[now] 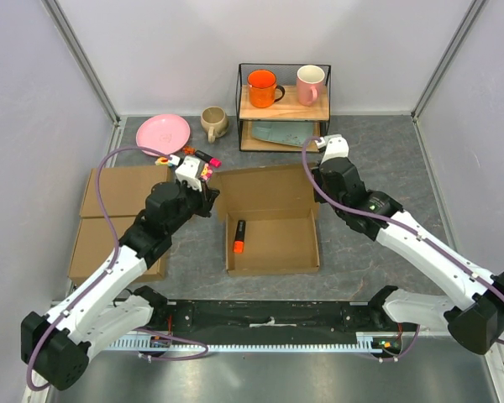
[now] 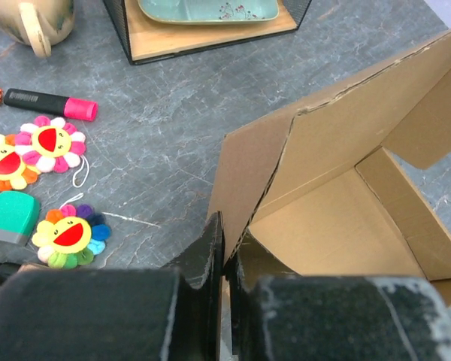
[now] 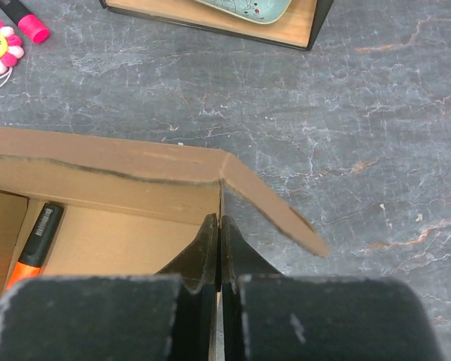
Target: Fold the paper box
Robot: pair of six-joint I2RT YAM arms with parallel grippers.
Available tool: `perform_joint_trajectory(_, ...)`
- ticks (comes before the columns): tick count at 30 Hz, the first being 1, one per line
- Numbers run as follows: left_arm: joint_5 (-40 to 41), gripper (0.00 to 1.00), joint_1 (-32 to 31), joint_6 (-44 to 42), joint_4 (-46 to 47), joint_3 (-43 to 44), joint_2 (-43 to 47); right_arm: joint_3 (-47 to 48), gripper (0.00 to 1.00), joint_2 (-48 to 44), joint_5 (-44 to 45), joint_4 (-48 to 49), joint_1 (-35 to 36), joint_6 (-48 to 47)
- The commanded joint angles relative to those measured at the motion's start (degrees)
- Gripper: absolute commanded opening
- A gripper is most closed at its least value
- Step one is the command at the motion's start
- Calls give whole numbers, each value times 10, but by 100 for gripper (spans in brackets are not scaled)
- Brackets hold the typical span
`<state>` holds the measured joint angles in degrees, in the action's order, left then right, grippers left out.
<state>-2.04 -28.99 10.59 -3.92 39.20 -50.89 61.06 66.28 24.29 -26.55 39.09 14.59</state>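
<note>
1. The paper box (image 1: pixel 277 248) lies open on the middle of the table (image 1: pixel 378 151), between my two arms. Its far wall is standing and its tray faces up.
2. An orange marker (image 1: pixel 239 236) lies inside the tray, near the left wall.
3. My left gripper (image 2: pixel 224 229) is at the far-left corner of the box. The side flap there stands on edge and runs straight into the gap between my fingers (image 2: pixel 204 256).
4. Those left fingers are drawn narrow, with only the thickness of the cardboard between them, so they are pinching that flap.
5. My right gripper (image 3: pixel 219 226) is at the far-right corner, just under the spot where the far wall meets the angled corner flap.
6. The right fingers (image 3: pixel 201 259) are pressed together, and a thin sliver of cardboard shows in the seam between them. They are clamped on the far wall's right edge.
7. From above, both grippers sit at the box's far corners, one on each side, touching the cardboard.
</note>
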Motion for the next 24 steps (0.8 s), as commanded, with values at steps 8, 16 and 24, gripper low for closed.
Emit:
perform_joint_trajectory(8, 118, 2, -61, 103, 195, -98, 71, -90, 0, -68, -29, 60, 1, 105)
perform_joint_trajectory(16, 190, 2, -112, 201, 222, -134, 106, -156, 0, -107, -38, 85, 3, 175)
perform_joint_trajectory(24, 261, 2, -160, 262, 242, -161, 115, -212, 0, -140, -32, 97, 18, 219)
